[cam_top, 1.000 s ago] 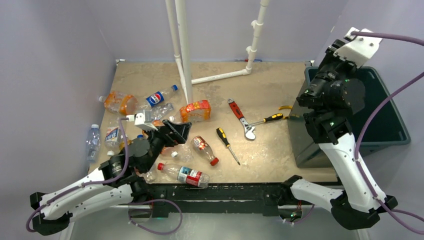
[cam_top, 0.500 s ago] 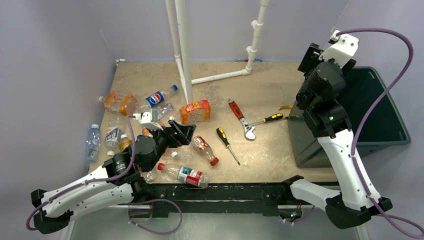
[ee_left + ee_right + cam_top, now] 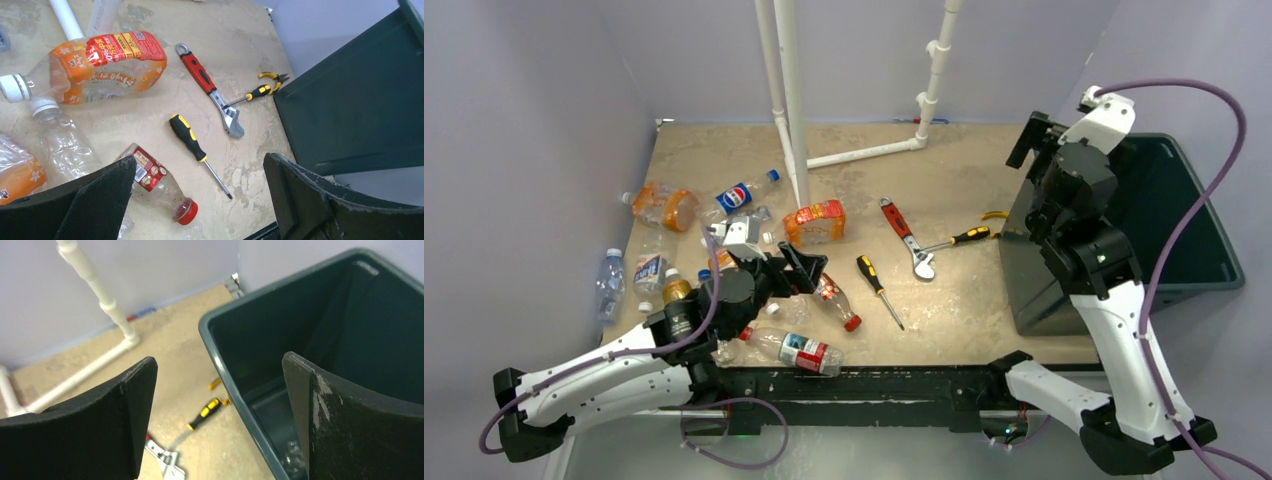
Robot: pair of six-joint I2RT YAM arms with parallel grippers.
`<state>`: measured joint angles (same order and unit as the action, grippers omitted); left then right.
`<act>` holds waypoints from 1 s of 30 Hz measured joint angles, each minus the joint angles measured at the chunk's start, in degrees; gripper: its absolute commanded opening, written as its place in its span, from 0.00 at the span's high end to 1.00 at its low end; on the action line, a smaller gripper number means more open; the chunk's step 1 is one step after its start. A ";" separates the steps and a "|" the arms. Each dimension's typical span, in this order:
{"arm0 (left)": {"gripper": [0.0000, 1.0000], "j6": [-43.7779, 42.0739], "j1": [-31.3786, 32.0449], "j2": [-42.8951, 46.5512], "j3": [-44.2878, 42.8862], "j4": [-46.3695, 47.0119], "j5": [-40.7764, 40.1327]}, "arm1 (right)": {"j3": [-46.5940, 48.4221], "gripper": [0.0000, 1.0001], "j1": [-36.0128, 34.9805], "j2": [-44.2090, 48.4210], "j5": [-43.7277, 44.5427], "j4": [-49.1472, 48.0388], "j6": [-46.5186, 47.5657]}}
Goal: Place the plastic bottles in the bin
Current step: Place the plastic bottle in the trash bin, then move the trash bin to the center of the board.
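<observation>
- The bottles are spread over the left half of the table (image 3: pixel 984 170); none is in a grip.
- A red-capped bottle (image 3: pixel 161 186) lies on its side near the front edge, just below the left gripper (image 3: pixel 199 160), partly hidden by one finger.
- Behind it lies an orange bottle (image 3: pixel 107 67) with a white cap, touching a clear crumpled bottle (image 3: pixel 62 145).
- In the top view, a Pepsi bottle (image 3: pixel 742 194) and an orange-tinted bottle (image 3: pixel 664 206) are seen farther back.
- A red-labelled bottle (image 3: pixel 792 348) is seen at the front edge, and more clear ones lie near the left wall.
- The bin (image 3: pixel 1216 245) stands at the table's right side, well apart from the bottles.
- Something clear glints at the bin's bottom in the right wrist view, but what it is cannot be told.
- The left gripper's jaws are spread wide, with nothing between them.
- The right gripper (image 3: pixel 220 360) is held high over the bin's left rim, which is seen between its fingers. Its jaws are also wide apart and nothing is held.
- Between bottles and bin lie a screwdriver (image 3: pixel 192 142) and a wrench (image 3: pixel 210 92). A second screwdriver (image 3: pixel 257 91) touches the wrench's head.
- White pipes (image 3: pixel 789 100) rise from the back of the table.
</observation>
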<state>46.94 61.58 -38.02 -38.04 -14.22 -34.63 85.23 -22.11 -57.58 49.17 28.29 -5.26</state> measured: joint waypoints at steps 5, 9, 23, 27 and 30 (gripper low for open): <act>0.01 0.02 0.00 -2.14 -0.11 -0.07 1.36 | -6.84 0.22 0.02 0.70 -0.72 1.53 -1.46; 0.02 0.07 0.00 -2.86 -0.11 0.02 2.40 | -12.55 0.24 0.52 -0.07 -1.38 2.84 -3.17; 0.02 0.28 0.00 -5.29 -0.11 0.46 3.80 | -15.06 0.17 2.80 0.87 -0.68 3.41 -5.40; 0.02 0.24 0.00 -6.25 -0.11 1.14 4.07 | -15.08 0.40 3.78 0.87 -0.92 3.98 -5.27; 0.02 0.22 0.00 -6.88 -0.11 1.51 4.50 | -15.08 0.55 5.35 0.87 -1.90 3.96 -5.46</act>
<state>47.16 61.58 -44.91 -38.15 -12.71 -30.13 70.15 -16.75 -56.71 47.27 32.25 -10.72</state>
